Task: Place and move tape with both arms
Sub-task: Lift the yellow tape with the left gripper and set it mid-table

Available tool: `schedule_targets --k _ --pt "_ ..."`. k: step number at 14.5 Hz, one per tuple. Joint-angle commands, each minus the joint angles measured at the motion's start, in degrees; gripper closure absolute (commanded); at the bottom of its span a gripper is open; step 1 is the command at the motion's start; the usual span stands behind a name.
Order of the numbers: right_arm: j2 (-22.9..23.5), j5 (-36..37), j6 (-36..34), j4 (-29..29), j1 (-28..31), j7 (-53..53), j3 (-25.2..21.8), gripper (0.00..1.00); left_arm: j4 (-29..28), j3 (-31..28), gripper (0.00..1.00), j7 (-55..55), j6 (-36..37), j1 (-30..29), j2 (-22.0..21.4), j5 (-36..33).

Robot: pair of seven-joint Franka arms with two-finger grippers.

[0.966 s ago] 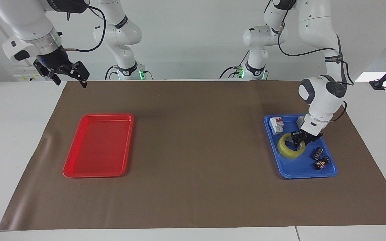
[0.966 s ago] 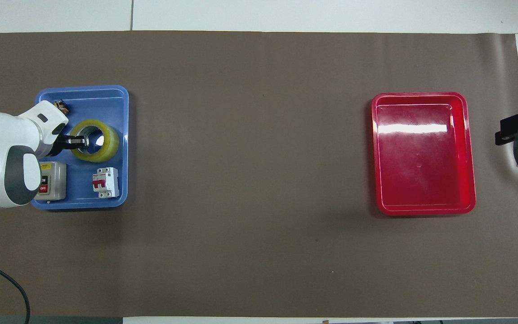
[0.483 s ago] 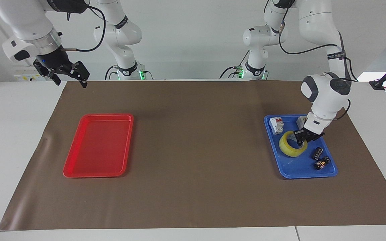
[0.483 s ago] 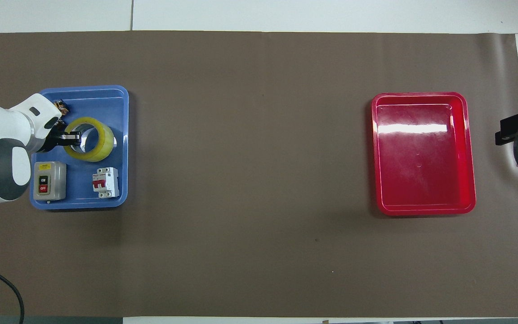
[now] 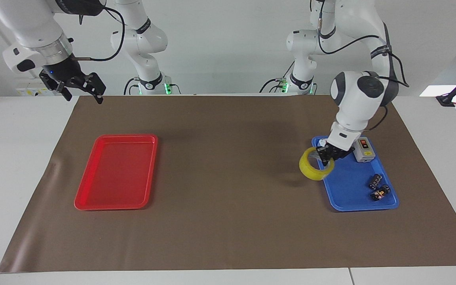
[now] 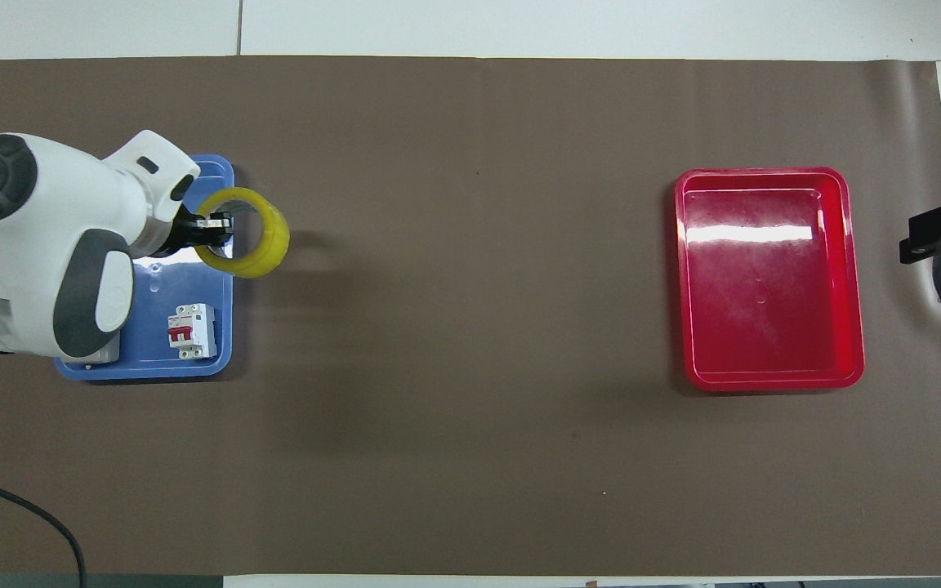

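Observation:
The tape (image 5: pixel 309 168) is a yellow roll hanging tilted in my left gripper (image 5: pixel 327 157), which is shut on its wall with one finger inside the ring. It is up in the air over the edge of the blue tray (image 5: pixel 350 200) that faces the table's middle. In the overhead view the tape (image 6: pixel 270 245) juts past the tray's rim (image 6: pixel 225 327), with the left gripper (image 6: pixel 216 232) at the ring. My right gripper (image 5: pixel 82 90) is open and empty, and waits raised over the mat's edge at the right arm's end; it also shows in the overhead view (image 6: pixel 932 238).
A red tray (image 5: pixel 117 170) lies empty toward the right arm's end (image 6: pixel 764 278). The blue tray holds a grey switch box (image 5: pixel 363 149), a white circuit breaker (image 6: pixel 191 331) and small black parts (image 5: pixel 378 188). A brown mat (image 5: pixel 228 221) covers the table.
My left gripper has lifted the tape out of the blue tray and carried it toward the table's middle, over the tray's edge. The right arm has not moved.

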State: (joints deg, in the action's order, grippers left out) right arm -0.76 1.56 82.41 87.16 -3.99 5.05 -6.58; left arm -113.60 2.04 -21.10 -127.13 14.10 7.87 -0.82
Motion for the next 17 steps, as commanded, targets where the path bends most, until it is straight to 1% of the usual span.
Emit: schedule_targets --k 1,3,5,8,10,11,13,16,17 --pt "-1.3 -0.1 1.0 1.7 0.6 -1.7 0.1 0.00 1.6 -0.8 1.00 -12.1 -0.4 8.1 1.3 -2.9" --pt "-1.3 -0.1 1.0 1.7 0.6 -1.7 0.1 0.00 1.7 -0.7 1.00 -21.4 -2.5 13.3 2.7 -5.9" --pt "-1.3 -0.1 1.1 1.7 0.6 -1.7 0.2 0.00 2.9 -0.8 1.00 -27.1 -3.9 17.8 5.0 -6.5" --pt "-1.3 -0.1 1.0 1.7 0.7 -1.7 0.1 0.00 6.4 -0.8 1.00 -32.8 -3.7 23.2 10.7 -8.7" --pt "-1.3 -0.1 1.0 1.7 0.7 -1.7 0.1 0.00 8.1 -0.8 1.00 -35.6 -3.9 25.3 13.5 -11.0" --pt "-1.3 -0.1 1.0 1.7 0.7 -1.7 0.1 0.00 8.3 -0.8 1.00 -35.8 -4.0 26.2 14.1 -11.0" --pt "-1.3 -0.1 1.0 1.7 0.7 -1.7 0.1 0.00 8.2 -0.7 1.00 -35.8 -4.3 26.9 15.1 -11.2" --pt "-1.3 -0.1 1.0 1.8 0.7 -1.7 0.1 0.00 7.0 -0.6 1.00 -35.7 -5.7 27.6 15.2 -11.2" --pt "-1.3 -0.1 1.0 1.8 0.7 -1.7 0.1 0.00 7.1 -0.6 0.78 -35.7 -5.8 27.2 15.2 -11.1"
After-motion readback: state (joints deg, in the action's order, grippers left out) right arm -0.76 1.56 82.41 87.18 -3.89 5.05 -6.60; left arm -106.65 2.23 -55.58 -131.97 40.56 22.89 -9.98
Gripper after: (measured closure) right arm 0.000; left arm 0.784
